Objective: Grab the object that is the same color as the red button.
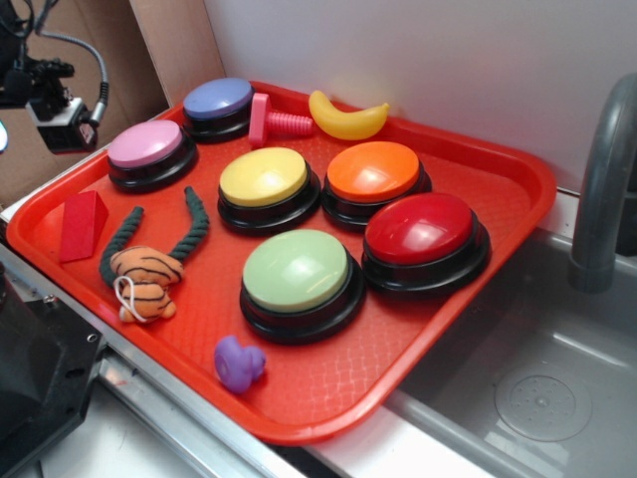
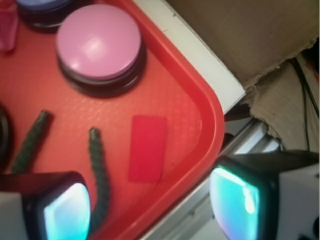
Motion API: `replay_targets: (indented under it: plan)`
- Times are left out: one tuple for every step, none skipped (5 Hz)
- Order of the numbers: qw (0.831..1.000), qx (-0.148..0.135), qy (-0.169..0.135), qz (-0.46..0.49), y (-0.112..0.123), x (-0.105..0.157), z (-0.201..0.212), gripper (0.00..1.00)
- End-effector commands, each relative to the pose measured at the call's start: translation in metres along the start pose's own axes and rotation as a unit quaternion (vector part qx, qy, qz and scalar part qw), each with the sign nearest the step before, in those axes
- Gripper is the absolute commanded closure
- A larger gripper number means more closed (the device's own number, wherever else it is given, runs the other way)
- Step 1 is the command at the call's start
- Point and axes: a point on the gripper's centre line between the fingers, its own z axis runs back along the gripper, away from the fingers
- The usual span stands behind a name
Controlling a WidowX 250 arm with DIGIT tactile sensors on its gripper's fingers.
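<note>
The red wedge block (image 2: 147, 148) lies flat near the tray's corner rim (image 2: 212, 117), below the pink button (image 2: 98, 41)

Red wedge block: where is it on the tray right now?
In the exterior view the red wedge block lies near the tray's left corner, below the pink button and left of the green rope. The wrist view shows it between both fingertips, untouched.

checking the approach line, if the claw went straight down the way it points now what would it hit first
Most likely the small red wedge block, which lies between the open claw's two fingers in the wrist view, flat on the red plastic tray. Depth is unclear; the right finger might meet the tray's rim instead.
</note>
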Motion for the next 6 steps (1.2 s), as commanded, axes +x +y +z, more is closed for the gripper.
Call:
replay_targets:
  plan:
    - [0.999, 0.019, -0.02, 0.043, 0.014, 0.013, -0.043, 0.0]
    - [0.999, -0.003, -0.022, 0.044, 0.012, 0.012, -0.058, 0.0]
    - [0.999, -0.022, -0.015, 0.027, 0.008, 0.011, -0.069, 0.0]
    - [0.999, -0.024, -0.017, 0.022, 0.007, 0.011, -0.071, 0.0]
    - [0.999, -0.037, -0.019, 0.033, 0.009, 0.012, -0.074, 0.02]
    - [0.999, -0.037, -0.019, 0.036, 0.011, 0.013, -0.074, 1.0]
